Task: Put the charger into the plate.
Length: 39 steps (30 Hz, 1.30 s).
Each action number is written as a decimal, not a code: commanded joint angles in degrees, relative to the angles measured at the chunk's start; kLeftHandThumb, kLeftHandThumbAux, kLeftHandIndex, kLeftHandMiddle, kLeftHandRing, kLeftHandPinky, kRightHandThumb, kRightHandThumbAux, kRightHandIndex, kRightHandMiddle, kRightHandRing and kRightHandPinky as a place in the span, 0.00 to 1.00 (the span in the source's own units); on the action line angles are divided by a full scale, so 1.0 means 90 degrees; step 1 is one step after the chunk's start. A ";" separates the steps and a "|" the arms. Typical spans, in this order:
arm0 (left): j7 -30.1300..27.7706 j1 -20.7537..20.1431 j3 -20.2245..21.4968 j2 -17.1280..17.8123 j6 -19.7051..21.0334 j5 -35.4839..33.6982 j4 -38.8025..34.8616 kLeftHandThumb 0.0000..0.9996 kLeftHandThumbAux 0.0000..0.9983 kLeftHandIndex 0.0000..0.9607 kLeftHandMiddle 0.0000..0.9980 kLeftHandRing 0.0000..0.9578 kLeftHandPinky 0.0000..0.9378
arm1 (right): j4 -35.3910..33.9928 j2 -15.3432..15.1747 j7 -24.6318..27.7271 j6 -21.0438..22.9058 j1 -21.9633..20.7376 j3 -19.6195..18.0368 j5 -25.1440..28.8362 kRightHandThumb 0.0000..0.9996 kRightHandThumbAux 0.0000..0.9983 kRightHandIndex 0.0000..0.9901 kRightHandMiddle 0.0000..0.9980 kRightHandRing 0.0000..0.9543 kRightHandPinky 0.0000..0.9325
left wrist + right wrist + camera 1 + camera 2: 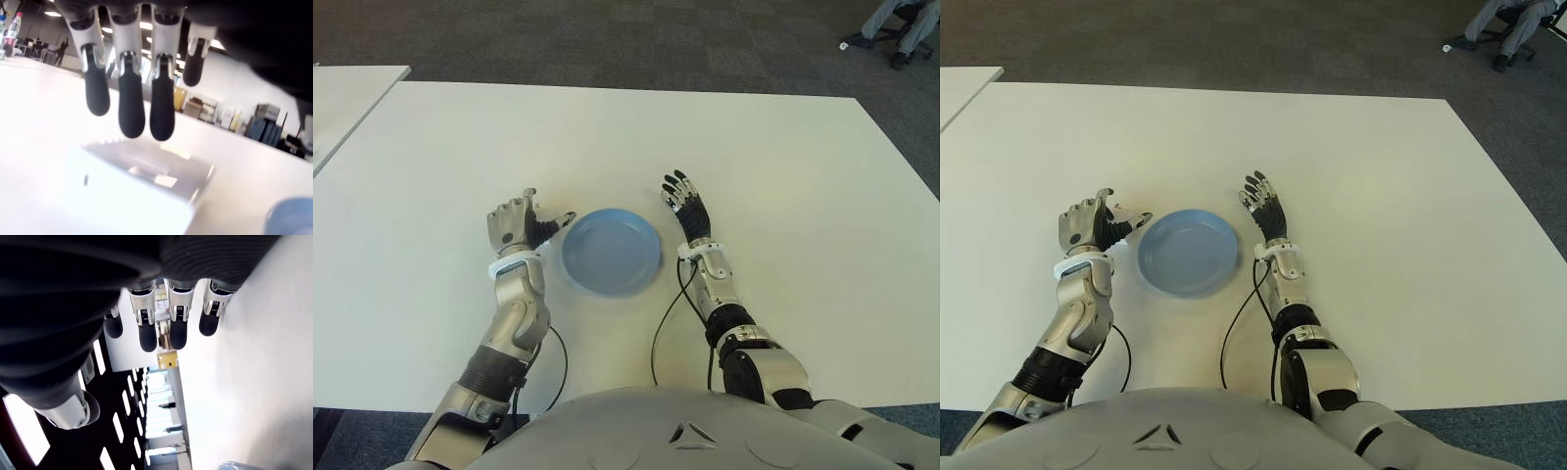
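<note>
Left hand (517,227) hovers spread over white charger (142,188) beside empty blue plate (612,252).

Charger (142,183): white block, seen only in left wrist view, blurred, near edge cut by frame. In eye views left hand (517,227) covers it; none of it shows. Contact between fingers (131,110) and charger: cannot tell. Blue plate (292,218): only rim sliver at wrist frame corner. Desk (783,176): near edge partly hidden behind robot torso. Seated person (901,24): cut by top corner, legs only.
</note>
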 commanded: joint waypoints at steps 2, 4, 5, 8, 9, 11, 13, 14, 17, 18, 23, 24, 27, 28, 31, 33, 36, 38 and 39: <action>0.0003 -0.0040 -0.0277 -0.0146 0.0215 0.0214 0.0537 0.19 0.24 0.00 0.00 0.00 0.00 | 0.0196 0.0012 -0.0007 0.0115 0.0149 -0.0015 0.0010 0.01 0.66 0.08 0.17 0.13 0.09; 0.0020 -0.0066 -0.0290 -0.0181 0.0271 0.0247 0.0636 0.18 0.23 0.00 0.00 0.00 0.00 | 0.0201 0.0010 -0.0005 0.0107 0.0148 -0.0015 0.0009 0.01 0.66 0.08 0.17 0.13 0.09; 0.0033 -0.0081 -0.0296 -0.0198 0.0301 0.0258 0.0688 0.17 0.22 0.00 0.00 0.00 0.00 | 0.0203 0.0009 -0.0004 0.0103 0.0147 -0.0016 0.0010 0.01 0.66 0.08 0.17 0.13 0.09; 0.0074 -0.0117 -0.0318 -0.0238 0.0364 0.0267 0.0816 0.16 0.20 0.00 0.00 0.00 0.00 | 0.0209 0.0006 0.0002 0.0096 0.0145 -0.0018 0.0013 0.01 0.65 0.08 0.17 0.13 0.09; 0.0083 -0.0125 -0.0325 -0.0246 0.0378 0.0266 0.0844 0.16 0.20 0.00 0.00 0.00 0.00 | 0.0211 0.0006 0.0003 0.0095 0.0145 -0.0019 0.0014 0.01 0.65 0.08 0.17 0.13 0.09; 0.0096 -0.0138 -0.0337 -0.0261 0.0401 0.0264 0.0892 0.16 0.19 0.00 0.00 0.00 0.00 | 0.0213 0.0005 0.0005 0.0091 0.0144 -0.0020 0.0016 0.01 0.65 0.08 0.17 0.13 0.10; 0.0113 -0.0143 -0.0355 -0.0289 0.0431 0.0262 0.0948 0.16 0.19 0.00 0.00 0.00 0.00 | 0.0204 0.0001 0.0009 0.0092 0.0151 -0.0021 0.0019 0.01 0.65 0.08 0.17 0.13 0.10; 0.0122 -0.0141 -0.0367 -0.0302 0.0445 0.0264 0.0972 0.15 0.19 0.00 0.00 0.00 0.00 | 0.0196 -0.0001 0.0011 0.0094 0.0155 -0.0022 0.0020 0.01 0.65 0.09 0.17 0.14 0.10; 0.0138 -0.0140 -0.0394 -0.0317 0.0475 0.0268 0.1026 0.15 0.18 0.00 0.00 0.00 0.00 | 0.0191 -0.0003 0.0012 0.0095 0.0159 -0.0023 0.0020 0.01 0.65 0.09 0.18 0.14 0.10; 0.0143 -0.0142 -0.0401 -0.0317 0.0483 0.0266 0.1036 0.15 0.18 0.00 0.00 0.00 0.00 | 0.0192 -0.0002 0.0012 0.0095 0.0159 -0.0024 0.0020 0.01 0.65 0.09 0.18 0.14 0.10; 0.0153 -0.0166 -0.0460 -0.0345 0.0562 0.0290 0.1128 0.15 0.17 0.00 0.00 0.00 0.00 | 0.0188 -0.0015 0.0025 0.0101 0.0160 -0.0032 0.0029 0.01 0.65 0.09 0.18 0.14 0.10; 0.0157 -0.0167 -0.0462 -0.0355 0.0571 0.0290 0.1144 0.15 0.17 0.00 0.00 0.00 0.00 | 0.0189 -0.0016 0.0028 0.0100 0.0159 -0.0032 0.0029 0.01 0.65 0.09 0.18 0.14 0.10; 0.0173 -0.0170 -0.0462 -0.0382 0.0592 0.0286 0.1184 0.15 0.18 0.00 0.00 0.00 0.00 | 0.0193 -0.0019 0.0045 0.0098 0.0159 -0.0031 0.0033 0.01 0.65 0.09 0.18 0.14 0.10; 0.0180 -0.0171 -0.0462 -0.0389 0.0598 0.0283 0.1193 0.15 0.18 0.00 0.00 0.00 0.00 | 0.0195 -0.0020 0.0052 0.0098 0.0158 -0.0032 0.0036 0.01 0.65 0.09 0.18 0.15 0.10; 0.0214 -0.0178 -0.0468 -0.0423 0.0620 0.0287 0.1230 0.15 0.18 0.00 0.00 0.00 0.00 | 0.0204 -0.0033 0.0080 0.0097 0.0155 -0.0043 0.0050 0.00 0.65 0.09 0.19 0.15 0.10; 0.0248 -0.0178 -0.0465 -0.0437 0.0631 0.0291 0.1250 0.15 0.18 0.00 0.00 0.00 0.00 | 0.0208 -0.0035 0.0090 0.0096 0.0155 -0.0047 0.0053 0.01 0.65 0.09 0.19 0.15 0.10; 0.0340 -0.0185 -0.0450 -0.0458 0.0633 0.0292 0.1283 0.14 0.19 0.00 0.00 0.00 0.00 | 0.0227 -0.0042 0.0099 0.0095 0.0148 -0.0055 0.0054 0.01 0.65 0.09 0.19 0.15 0.10; 0.0394 -0.0185 -0.0438 -0.0466 0.0625 0.0284 0.1286 0.14 0.19 0.00 0.00 0.00 0.00 | 0.0237 -0.0045 0.0100 0.0092 0.0145 -0.0057 0.0050 0.01 0.66 0.09 0.19 0.15 0.10; 0.0413 -0.0183 -0.0433 -0.0467 0.0622 0.0280 0.1284 0.14 0.19 0.00 0.00 0.00 0.00 | 0.0238 -0.0046 0.0099 0.0091 0.0144 -0.0057 0.0049 0.01 0.66 0.09 0.19 0.15 0.10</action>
